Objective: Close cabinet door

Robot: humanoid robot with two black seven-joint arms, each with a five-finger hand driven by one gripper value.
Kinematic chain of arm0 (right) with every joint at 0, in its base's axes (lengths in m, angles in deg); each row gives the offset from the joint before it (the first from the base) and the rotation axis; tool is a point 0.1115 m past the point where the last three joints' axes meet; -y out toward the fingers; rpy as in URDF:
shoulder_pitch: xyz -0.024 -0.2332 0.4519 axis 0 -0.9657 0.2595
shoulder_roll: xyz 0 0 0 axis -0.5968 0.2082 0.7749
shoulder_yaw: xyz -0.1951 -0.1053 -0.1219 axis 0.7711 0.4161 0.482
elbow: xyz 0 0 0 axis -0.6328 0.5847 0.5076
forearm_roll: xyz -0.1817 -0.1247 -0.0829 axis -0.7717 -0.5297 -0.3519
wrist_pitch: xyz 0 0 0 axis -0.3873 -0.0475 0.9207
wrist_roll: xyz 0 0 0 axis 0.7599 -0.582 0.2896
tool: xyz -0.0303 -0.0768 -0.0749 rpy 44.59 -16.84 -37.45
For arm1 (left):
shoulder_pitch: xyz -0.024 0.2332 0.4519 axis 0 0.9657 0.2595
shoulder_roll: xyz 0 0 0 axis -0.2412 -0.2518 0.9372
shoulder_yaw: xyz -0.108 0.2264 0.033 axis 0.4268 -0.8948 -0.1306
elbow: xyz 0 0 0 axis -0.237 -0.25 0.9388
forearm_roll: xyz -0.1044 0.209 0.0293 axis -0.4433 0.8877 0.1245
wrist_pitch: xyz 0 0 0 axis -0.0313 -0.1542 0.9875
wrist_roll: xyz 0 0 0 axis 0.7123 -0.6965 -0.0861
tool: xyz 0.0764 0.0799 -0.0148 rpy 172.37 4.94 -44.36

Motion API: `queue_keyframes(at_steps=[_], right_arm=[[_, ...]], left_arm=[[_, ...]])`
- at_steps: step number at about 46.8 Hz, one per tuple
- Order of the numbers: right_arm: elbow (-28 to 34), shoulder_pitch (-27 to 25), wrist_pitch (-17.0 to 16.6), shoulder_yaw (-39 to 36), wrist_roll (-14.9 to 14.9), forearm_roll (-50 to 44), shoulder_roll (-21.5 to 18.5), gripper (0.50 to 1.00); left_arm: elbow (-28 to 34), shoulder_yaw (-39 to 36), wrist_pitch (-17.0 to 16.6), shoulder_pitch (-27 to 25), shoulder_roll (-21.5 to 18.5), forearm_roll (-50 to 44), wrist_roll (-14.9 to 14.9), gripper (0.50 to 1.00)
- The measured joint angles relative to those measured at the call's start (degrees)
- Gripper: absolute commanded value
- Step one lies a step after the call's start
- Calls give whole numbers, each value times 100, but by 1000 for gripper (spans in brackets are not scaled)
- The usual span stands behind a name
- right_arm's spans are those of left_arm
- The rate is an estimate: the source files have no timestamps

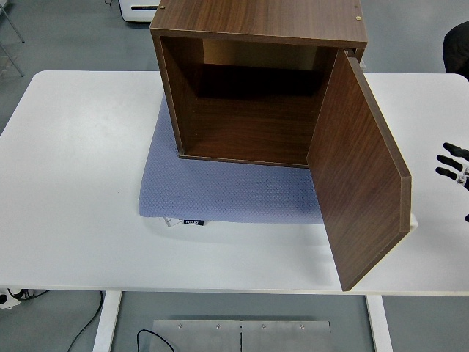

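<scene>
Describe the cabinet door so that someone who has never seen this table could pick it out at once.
On the white table stands a brown wooden cabinet on a blue mat. The cabinet door hangs from its right front edge, swung wide open toward the near edge. It is the only panel jutting out from the box.
</scene>
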Motion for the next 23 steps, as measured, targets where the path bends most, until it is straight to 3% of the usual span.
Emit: queue_keyframes(at_steps=[23], right_arm=[[-312,158,0,-121,0,-319,89,1000]], left_arm=[[0,0,0,-5,0,0,0,1000]])
